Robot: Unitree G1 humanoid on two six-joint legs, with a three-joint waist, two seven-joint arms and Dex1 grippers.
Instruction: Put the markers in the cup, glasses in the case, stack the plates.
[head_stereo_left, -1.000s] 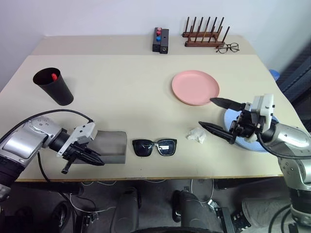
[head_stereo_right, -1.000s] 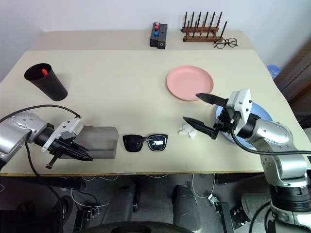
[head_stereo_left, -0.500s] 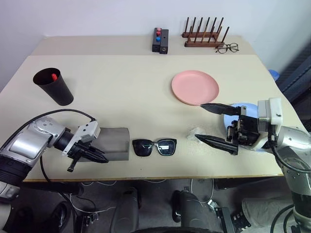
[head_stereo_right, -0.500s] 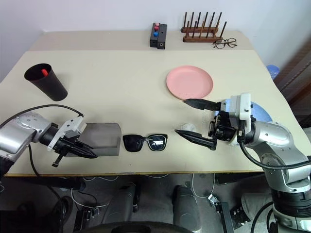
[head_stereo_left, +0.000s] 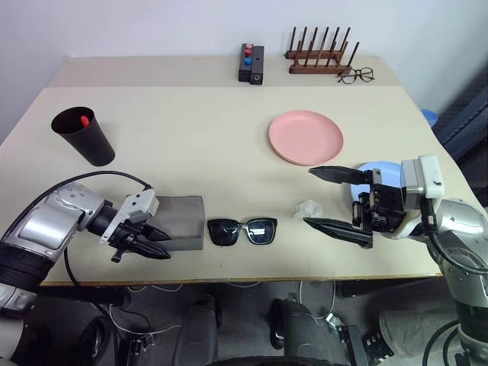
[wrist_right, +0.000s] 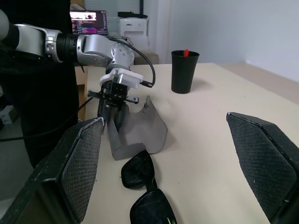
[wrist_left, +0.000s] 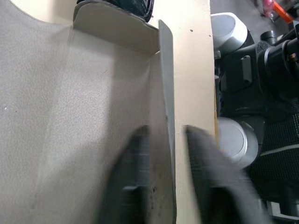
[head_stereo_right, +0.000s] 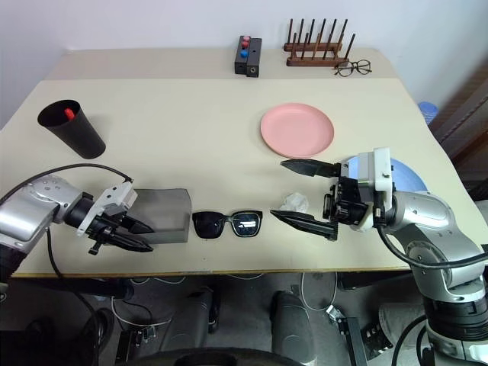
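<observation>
- The left gripper (head_stereo_left: 149,242), its fingers parted a little astride the near wall of the grey glasses case (head_stereo_left: 177,223), appears to be letting go of that case.
- The right gripper (head_stereo_left: 329,200) hangs wide open and empty; the black sunglasses (head_stereo_left: 242,230) lie just beyond its tips, toward the case.
- The left wrist view alone reveals the case's thin wall (wrist_left: 167,112) between the fingers (wrist_left: 133,182); whether they touch it cannot be told.

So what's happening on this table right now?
The left gripper sits at the grey case, fingers either side of its edge. The right gripper hangs wide open near the black sunglasses, which lie on the table. One red-capped marker is in the cup. The pink plate and blue plate lie unstacked.
</observation>
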